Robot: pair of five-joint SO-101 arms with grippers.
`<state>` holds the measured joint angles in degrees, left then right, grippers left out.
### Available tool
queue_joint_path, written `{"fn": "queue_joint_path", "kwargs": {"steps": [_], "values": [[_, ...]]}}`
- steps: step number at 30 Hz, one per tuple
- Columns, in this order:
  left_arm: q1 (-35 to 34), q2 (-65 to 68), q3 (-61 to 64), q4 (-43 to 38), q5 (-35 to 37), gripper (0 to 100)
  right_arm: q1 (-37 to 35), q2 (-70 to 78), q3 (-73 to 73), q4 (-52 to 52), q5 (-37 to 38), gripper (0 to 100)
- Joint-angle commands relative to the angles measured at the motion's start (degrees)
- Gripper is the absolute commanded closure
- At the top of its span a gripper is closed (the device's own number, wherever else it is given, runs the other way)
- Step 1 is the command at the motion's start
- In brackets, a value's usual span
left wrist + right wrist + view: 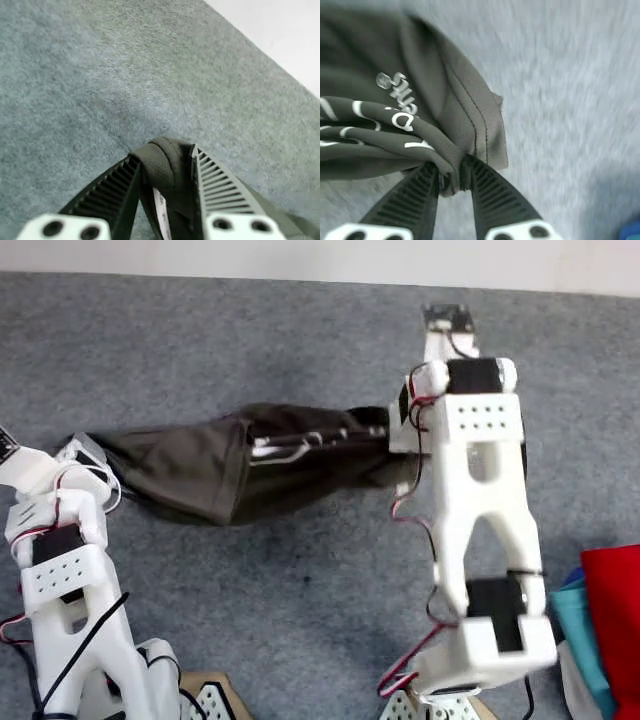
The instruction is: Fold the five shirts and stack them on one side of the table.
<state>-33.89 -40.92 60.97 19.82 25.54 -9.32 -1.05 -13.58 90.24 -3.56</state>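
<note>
- Where your left gripper (165, 154) meets the cloth, its wrist view shows both jaws part open around a bunched fold of the dark shirt (225, 468).
- Your right gripper (452, 167) pinches a stitched hem corner; white lettering shows close up there.
- From above, you see the shirt stretched between both arms at mid-table, rumpled and partly doubled over.
- At the near right lie stacked shirts (612, 605), red and teal.
</note>
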Motion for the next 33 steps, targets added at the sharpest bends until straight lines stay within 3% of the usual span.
{"fn": "queue_joint_path", "kwargs": {"steps": [1,7,14,19,24,33], "values": [[-1.7,-0.6,-4.4,0.0,6.8,84,-1.5,-10.8,-0.5,-3.2,-0.4,99.2],[-2.9,-0.7,-10.3,0.0,13.5,84,-4.1,-22.5,-0.5,-3.2,-0.2,99.2],[-3.0,-1.2,-18.1,0.4,13.5,84,-4.4,-34.4,-0.5,-3.2,-0.3,99.2],[-2.6,-10.4,-18.3,1.3,13.5,84,-8.2,-39.6,-0.6,-3.2,0.0,99.2],[1.3,-21.8,-15.7,9.1,13.0,84,-8.9,-37.0,-0.5,-1.2,0.0,99.2],[6.5,-23.3,-3.6,6.5,2.0,84,-8.5,-19.0,-0.5,-1.0,-0.1,99.2]]}}
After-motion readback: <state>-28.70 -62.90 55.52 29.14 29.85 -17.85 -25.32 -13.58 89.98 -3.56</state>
